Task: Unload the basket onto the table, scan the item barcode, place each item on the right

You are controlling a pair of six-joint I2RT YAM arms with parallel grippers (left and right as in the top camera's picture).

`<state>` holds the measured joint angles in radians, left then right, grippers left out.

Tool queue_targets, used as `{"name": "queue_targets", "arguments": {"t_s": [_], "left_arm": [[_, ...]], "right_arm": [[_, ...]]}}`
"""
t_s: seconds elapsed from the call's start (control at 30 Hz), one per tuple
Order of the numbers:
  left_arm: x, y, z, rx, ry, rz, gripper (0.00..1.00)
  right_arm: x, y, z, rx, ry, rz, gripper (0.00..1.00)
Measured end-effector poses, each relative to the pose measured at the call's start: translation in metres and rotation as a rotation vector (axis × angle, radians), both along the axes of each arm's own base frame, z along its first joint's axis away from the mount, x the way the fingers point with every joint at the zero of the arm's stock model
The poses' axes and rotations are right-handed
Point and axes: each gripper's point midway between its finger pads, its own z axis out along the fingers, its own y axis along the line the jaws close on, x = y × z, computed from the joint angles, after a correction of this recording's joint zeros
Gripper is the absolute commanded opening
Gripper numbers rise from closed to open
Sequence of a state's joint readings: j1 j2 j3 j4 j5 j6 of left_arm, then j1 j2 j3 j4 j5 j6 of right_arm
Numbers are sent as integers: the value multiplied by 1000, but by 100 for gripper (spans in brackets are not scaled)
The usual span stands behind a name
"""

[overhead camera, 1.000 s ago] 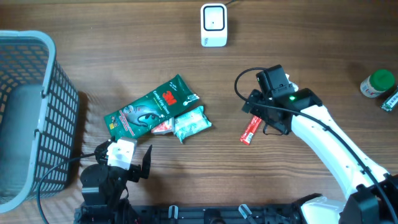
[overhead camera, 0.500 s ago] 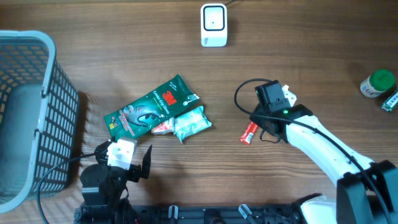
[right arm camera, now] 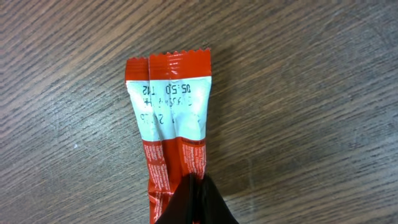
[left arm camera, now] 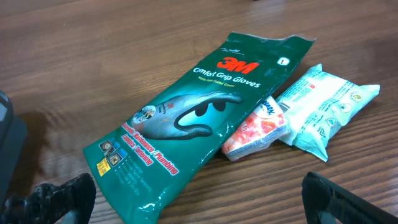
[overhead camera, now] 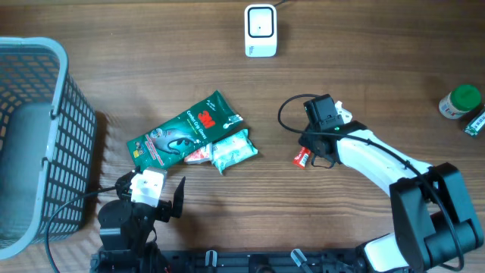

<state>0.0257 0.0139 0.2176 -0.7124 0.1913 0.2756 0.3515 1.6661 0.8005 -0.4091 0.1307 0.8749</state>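
The right gripper [right arm camera: 194,202] is pinching the red sachet [right arm camera: 171,118] against the tabletop [right arm camera: 311,93], the white scanner [overhead camera: 260,30] sitting well beyond it, while the left gripper [left arm camera: 199,199] is gaping wide before the green glove pack [left arm camera: 186,118].

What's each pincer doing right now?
Left pincer: open, holding nothing.
Right pincer: shut on the red sachet pack.

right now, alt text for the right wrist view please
A red-and-white twin sachet lies flat on the wooden table, the right gripper shut on its lower end at the bottom edge. Small printed codes show near its top.
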Motion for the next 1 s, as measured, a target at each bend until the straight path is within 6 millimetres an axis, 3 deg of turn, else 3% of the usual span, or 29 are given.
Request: {"name": "queue_targets", "arguments": {"t_s": [0.07,0.1,0.17,0.2,0.27,0.33,0.4,0.5,0.57,0.6,0.67,0.7,0.77,0.83,0.9,0.93,1.0], "left_arm": [[0,0,0,0,0,0,100],[0,0,0,0,0,0,100],[0,0,0,0,2,0,100],[0,0,0,0,1,0,100],[0,0,0,0,2,0,100],[0,0,0,0,2,0,100],[0,0,0,0,2,0,100],[0,0,0,0,2,0,100],[0,0,0,0,2,0,100],[0,0,0,0,2,0,100],[0,0,0,0,2,0,100],[0,0,0,0,2,0,100],[0,0,0,0,2,0,100],[0,0,0,0,2,0,100],[0,0,-1,0,3,0,100],[0,0,-1,0,3,0,100],[0,0,-1,0,3,0,100]], "right_arm": [[-3,0,1,2,28,21,4],[-25,-5,4,1,143,20,4],[-41,-11,19,11,211,-1,4],[-43,-15,39,23,200,-17,4],[-21,-13,103,93,-10,-23,4],[-18,-10,156,152,-182,-2,4],[-24,-11,187,178,-288,18,4],[-28,-12,205,177,-355,57,4],[-29,-12,206,174,-359,66,10],[-29,-12,206,175,-359,67,44],[-29,-12,205,173,-354,70,71],[-31,-13,199,166,-326,69,95],[-34,-16,176,156,-220,-6,91],[-23,-14,133,141,-82,-86,70],[-17,-14,96,139,31,-166,66],[-18,-18,78,145,95,-231,62],[-20,-34,61,189,174,-389,52]]}}
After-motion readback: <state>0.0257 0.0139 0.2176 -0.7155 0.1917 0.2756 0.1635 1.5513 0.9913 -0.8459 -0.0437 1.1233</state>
